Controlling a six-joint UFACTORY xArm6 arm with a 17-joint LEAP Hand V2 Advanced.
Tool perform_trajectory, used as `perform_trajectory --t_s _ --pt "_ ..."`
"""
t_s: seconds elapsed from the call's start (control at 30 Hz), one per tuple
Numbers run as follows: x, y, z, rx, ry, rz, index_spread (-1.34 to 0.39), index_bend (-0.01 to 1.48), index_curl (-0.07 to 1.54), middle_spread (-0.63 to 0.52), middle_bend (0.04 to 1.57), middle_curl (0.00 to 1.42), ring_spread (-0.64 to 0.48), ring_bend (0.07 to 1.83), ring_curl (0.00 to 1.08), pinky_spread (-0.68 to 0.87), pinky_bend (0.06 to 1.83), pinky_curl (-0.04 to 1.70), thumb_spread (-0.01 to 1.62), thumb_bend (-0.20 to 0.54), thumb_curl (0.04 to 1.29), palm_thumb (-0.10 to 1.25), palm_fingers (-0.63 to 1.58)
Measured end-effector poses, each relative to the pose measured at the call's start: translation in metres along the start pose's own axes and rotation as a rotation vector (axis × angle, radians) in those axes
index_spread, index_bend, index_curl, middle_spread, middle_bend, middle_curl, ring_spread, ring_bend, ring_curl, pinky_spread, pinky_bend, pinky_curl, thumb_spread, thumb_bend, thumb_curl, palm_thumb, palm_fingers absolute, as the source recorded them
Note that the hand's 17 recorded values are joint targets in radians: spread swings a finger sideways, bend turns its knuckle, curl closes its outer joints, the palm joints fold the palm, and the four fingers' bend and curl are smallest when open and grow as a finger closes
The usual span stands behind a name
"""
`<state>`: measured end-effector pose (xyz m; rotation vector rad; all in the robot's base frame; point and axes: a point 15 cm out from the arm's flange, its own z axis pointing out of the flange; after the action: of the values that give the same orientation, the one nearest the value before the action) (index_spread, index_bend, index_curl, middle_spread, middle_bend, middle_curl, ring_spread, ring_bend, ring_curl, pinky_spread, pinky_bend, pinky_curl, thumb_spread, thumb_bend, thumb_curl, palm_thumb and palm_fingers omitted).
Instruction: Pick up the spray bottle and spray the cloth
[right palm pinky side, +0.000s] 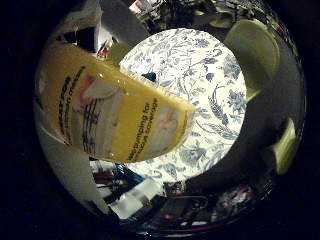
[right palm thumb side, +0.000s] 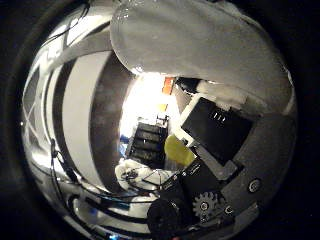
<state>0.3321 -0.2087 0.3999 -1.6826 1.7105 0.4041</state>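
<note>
A yellow spray bottle with a printed label fills much of the little finger side palm view, close against the palm and up off the table. A cloth with a blue and white flower pattern covers the round table below it. A small dark thing lies on that cloth by the bottle's edge; I cannot tell what it is. In the thumb side palm view my hand shows black and white fingers curled across, with a patch of yellow behind them and a large pale rounded part over them.
Two yellow-green chairs stand round the table. Cluttered shelves and boxes lie past the table's edge. The thumb side palm view shows mostly my hand's own parts and a glaring bright patch.
</note>
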Motion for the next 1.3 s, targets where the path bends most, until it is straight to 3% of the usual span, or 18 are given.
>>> perform_trajectory --t_s 0.4,0.73,1.3 --pt "-0.063 -0.003 0.005 -0.192 0.260 -0.112 -0.17 1.17 0.67 -0.07 1.35 0.56 -0.15 1.45 0.57 -0.19 1.07 1.12 0.89 -0.015 0.73 1.08 1.21" --pt "-0.069 -0.009 0.018 -0.358 0.540 -0.167 -0.17 1.16 0.67 -0.07 1.35 0.56 -0.15 1.45 0.57 -0.22 1.05 1.16 0.91 -0.015 0.74 1.08 1.21" --pt "-0.081 -0.013 0.032 -0.516 0.859 -0.177 -0.17 1.16 0.67 -0.07 1.35 0.57 -0.15 1.44 0.58 -0.24 1.03 1.19 0.94 -0.015 0.73 1.07 1.21"
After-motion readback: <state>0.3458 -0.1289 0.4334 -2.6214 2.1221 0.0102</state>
